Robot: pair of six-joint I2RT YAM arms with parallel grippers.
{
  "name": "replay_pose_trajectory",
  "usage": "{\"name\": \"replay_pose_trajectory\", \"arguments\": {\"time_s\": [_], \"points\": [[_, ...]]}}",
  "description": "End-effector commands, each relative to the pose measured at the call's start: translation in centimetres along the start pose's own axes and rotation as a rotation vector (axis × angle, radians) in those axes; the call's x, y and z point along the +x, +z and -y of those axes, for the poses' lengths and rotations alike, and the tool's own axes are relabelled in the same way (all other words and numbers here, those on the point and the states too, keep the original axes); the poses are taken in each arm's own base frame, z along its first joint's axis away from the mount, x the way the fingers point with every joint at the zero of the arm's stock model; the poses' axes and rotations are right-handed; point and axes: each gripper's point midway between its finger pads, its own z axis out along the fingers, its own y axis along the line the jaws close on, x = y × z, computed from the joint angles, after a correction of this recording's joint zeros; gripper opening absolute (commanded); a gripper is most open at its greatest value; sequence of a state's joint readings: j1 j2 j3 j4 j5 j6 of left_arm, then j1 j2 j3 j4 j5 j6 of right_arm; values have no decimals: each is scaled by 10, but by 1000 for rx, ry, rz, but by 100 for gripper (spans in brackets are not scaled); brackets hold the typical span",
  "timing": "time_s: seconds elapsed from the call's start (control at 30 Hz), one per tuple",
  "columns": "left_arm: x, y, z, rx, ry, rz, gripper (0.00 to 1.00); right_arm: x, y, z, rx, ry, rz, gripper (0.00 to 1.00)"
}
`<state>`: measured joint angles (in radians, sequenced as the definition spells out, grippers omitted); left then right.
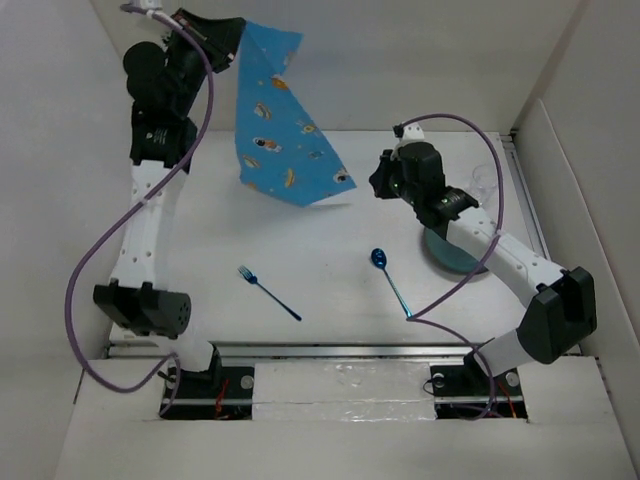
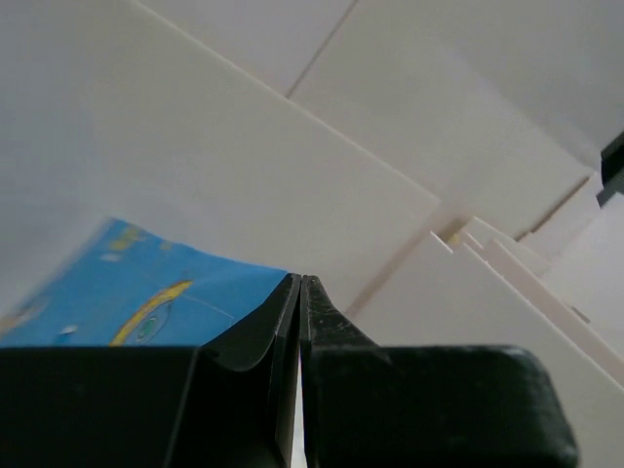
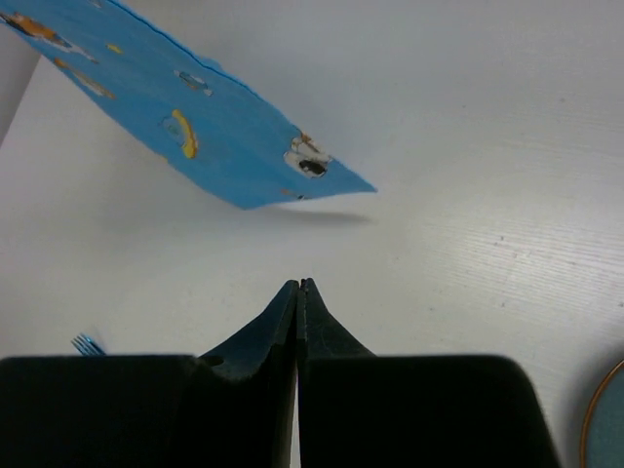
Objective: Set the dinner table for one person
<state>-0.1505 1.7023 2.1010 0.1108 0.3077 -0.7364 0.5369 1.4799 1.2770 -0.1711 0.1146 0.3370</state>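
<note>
I judge the setting barely begun: my left hand (image 1: 236,40) is clenched on the placemat (image 1: 275,120) hanging below it over the counter (image 1: 300,250), my right hand (image 1: 374,184) is clenched empty, and fork (image 1: 268,292), spoon (image 1: 390,280) and plate (image 1: 445,258) lie unarranged beneath.

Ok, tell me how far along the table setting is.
Done: nothing is set yet. In hand: the left hand holds the blue placemat above the table; the right hand is shut and empty. Left: lay the placemat, then arrange the plate, fork and spoon.
</note>
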Motion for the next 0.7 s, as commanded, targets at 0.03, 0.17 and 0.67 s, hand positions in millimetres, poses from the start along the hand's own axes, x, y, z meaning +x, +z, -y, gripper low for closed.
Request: {"name": "replay_pose_trajectory", "arguments": {"time_s": [0.03, 0.17, 0.67], "points": [[-88, -73, 49, 50, 112, 283, 0, -17, -1, 7, -21, -3, 36, 10], [-65, -118, -36, -220, 94, 332, 0, 17, 23, 19, 5, 2, -44, 31], [75, -239, -203, -773, 51, 155, 0, 172, 70, 22, 35, -36, -340, 49]]}}
